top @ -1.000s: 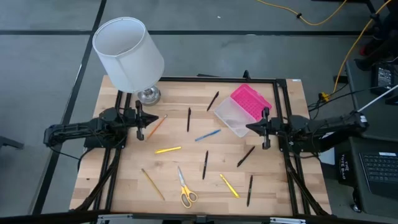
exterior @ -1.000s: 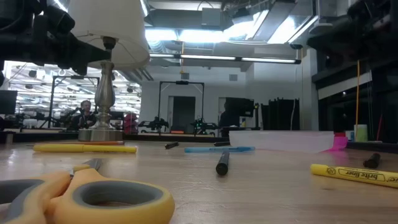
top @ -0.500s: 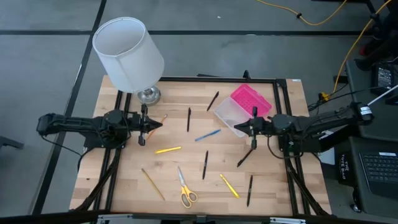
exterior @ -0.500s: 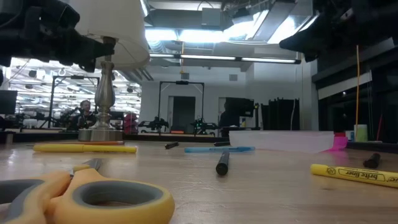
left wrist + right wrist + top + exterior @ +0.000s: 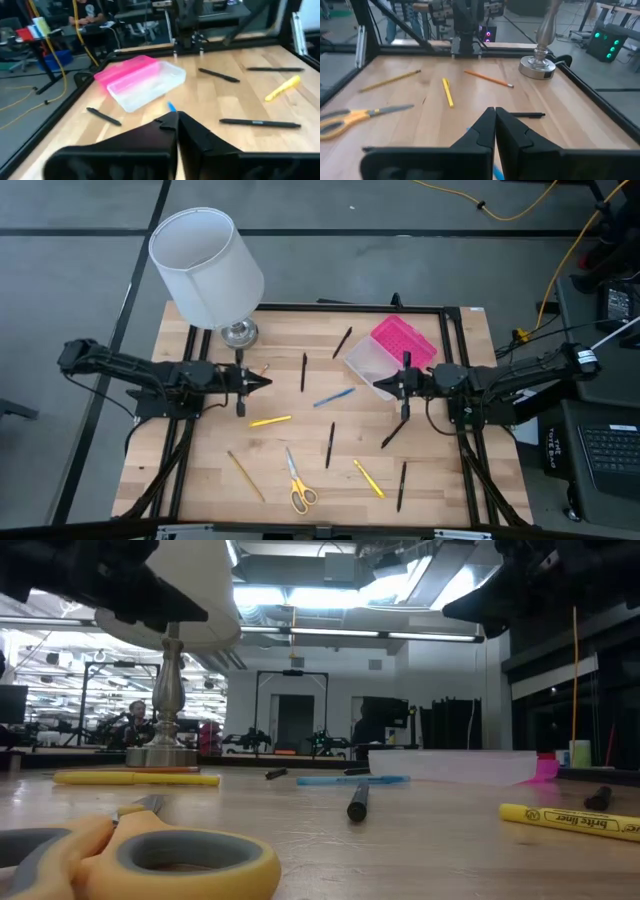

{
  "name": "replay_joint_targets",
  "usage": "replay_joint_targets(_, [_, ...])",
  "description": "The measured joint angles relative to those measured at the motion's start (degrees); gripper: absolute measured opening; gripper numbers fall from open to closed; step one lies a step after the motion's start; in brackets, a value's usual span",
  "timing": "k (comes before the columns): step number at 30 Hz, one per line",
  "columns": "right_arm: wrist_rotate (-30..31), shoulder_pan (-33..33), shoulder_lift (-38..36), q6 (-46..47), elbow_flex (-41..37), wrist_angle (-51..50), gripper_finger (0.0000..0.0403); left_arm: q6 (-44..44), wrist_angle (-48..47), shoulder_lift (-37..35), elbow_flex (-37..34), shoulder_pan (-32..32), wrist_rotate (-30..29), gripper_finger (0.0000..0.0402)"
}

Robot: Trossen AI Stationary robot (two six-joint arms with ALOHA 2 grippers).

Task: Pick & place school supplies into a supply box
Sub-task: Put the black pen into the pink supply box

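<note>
The supply box (image 5: 388,356) lies open at the far right of the table, its pink lid (image 5: 404,342) beside its clear base (image 5: 371,367). Pens and pencils lie scattered flat: a blue pen (image 5: 333,397), a yellow highlighter (image 5: 270,421), black pens (image 5: 329,444) (image 5: 395,431), a tan pencil (image 5: 245,476) and an orange pencil (image 5: 257,373). Yellow-handled scissors (image 5: 298,485) lie near the front edge. My left gripper (image 5: 266,381) is shut and empty above the orange pencil. My right gripper (image 5: 380,383) is shut and empty beside the box's near left corner.
A lamp with a white shade (image 5: 205,265) and a metal base (image 5: 239,333) stands at the far left corner. More pens lie at the front right (image 5: 368,478) (image 5: 402,485) and toward the far edge (image 5: 342,342) (image 5: 303,371). A black frame (image 5: 350,308) runs along the table's far edge and sides.
My left gripper has reached toward the table's right edge, over the orange pencil. My right gripper has moved toward the table's left edge, past the box's near corner. Nothing on the table has moved.
</note>
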Motion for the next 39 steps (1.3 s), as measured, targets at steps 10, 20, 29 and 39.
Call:
replay_joint_targets(10, [0.00, 0.01, 0.00, -1.50, -0.02, -0.07, 0.0018, 1.92, -1.46, 4.48, 0.69, -0.65, 15.44, 0.0004])
replay_joint_targets(20, [-3.82, 0.80, 0.72, 0.52, 0.79, -1.34, 0.0006, 4.02, -1.27, 5.19, 0.69, -0.63, 13.68, 0.0004])
replay_joint_targets(29, [-3.93, 4.31, 10.07, 1.65, 12.81, -18.46, 0.0006, 5.57, -0.79, 5.17, 0.65, -0.63, 11.57, 0.0004])
replay_joint_targets(39, [-1.99, 7.69, 20.33, 10.88, 25.63, -40.81, 0.0004, 5.57, -0.70, 5.17, 0.65, -0.63, 11.56, 0.0004])
